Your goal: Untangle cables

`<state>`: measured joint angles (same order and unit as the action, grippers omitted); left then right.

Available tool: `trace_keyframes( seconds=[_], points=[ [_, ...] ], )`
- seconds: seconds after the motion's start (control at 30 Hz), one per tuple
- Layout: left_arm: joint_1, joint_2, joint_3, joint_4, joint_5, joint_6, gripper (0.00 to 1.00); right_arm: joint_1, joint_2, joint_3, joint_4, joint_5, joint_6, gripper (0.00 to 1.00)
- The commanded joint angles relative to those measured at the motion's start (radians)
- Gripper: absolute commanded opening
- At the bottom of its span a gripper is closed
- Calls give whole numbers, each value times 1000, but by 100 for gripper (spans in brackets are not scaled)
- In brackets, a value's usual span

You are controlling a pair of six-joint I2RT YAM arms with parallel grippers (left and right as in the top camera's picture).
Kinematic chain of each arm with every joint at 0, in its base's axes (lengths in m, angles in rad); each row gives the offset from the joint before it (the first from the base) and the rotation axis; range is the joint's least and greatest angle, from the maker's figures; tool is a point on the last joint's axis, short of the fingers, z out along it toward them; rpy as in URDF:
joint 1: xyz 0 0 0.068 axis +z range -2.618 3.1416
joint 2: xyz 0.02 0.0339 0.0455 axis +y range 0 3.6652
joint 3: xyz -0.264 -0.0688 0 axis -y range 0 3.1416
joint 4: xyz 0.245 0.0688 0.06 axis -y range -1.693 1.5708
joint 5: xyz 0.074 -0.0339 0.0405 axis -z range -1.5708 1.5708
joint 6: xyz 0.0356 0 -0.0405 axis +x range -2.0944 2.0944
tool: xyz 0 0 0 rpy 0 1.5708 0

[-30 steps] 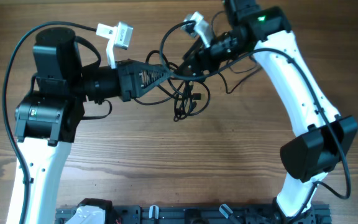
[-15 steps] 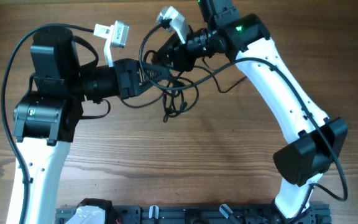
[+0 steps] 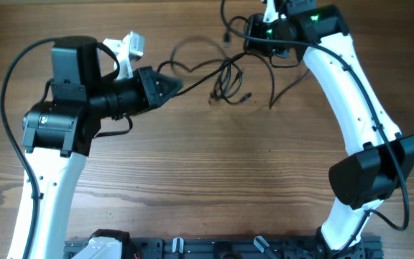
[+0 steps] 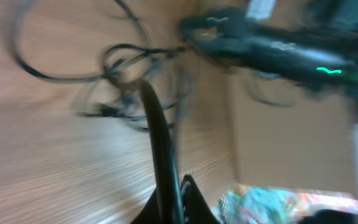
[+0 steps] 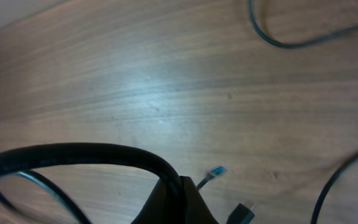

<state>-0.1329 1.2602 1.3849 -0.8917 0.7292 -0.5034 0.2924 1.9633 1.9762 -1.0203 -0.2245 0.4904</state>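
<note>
Across upper centre, cables (image 3: 221, 85) judged light, limp, snag-prone, stretch between left gripper (image 3: 174, 85) and right gripper (image 3: 254, 42), both clenched on strands; regrip beside the knot.

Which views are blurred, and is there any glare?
Left wrist: heavy motion blur, with the cables and right arm smeared. Right wrist: the table is sharp with a soft glare patch, and the closest cable is soft-edged. Overhead: sharp and evenly lit, no strong shadows.

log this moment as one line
task: untangle cables | left claw: shut on cables | right claw: shut on cables | state: cables pulled between claws, tangle between them
</note>
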Motion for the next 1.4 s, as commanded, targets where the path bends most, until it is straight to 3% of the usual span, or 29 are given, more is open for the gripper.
trace_keyframes(
  seconds=[0.0,0.03,0.07,0.33,0.4,0.43,0.47,0.5,0.6,0.77,0.9,1.07,1.2,1.37],
  points=[
    [7,-37,16,-169,-489,-91,4,-92,10,11,-6,179,5,4],
    [7,-35,16,-238,-640,-138,4,-94,10,11,-11,179,4,4],
    [7,-32,16,-270,-698,-146,4,-94,10,11,-14,179,2,4],
    [7,72,-18,-288,-722,-162,4,-109,10,11,-90,197,-99,6],
    [6,97,-18,-288,-719,-173,4,-127,10,11,-112,227,-109,22],
    [6,105,-18,-288,-719,-187,4,-134,10,12,-120,224,-129,40],
    [6,111,-18,-288,-718,-202,4,-138,10,12,-134,223,-143,51],
    [6,114,-18,-288,-718,-212,4,-140,6,12,-145,188,-169,58],
    [6,114,-18,-273,-712,-213,4,-117,-10,12,-150,-190,-418,68],
    [6,114,-18,-268,-708,-265,4,-39,-21,12,-152,-318,-440,69],
    [6,114,-18,-268,-703,-265,4,32,-20,12,-135,-260,-396,75],
    [6,114,-18,-264,-697,-265,4,69,-12,11,-129,-274,-369,74],
    [71,114,-22,-313,-727,-481,4,195,70,11,-99,-339,-370,73],
    [195,114,-172,-348,-722,-526,4,287,171,11,14,-436,-325,71]
  ],
)
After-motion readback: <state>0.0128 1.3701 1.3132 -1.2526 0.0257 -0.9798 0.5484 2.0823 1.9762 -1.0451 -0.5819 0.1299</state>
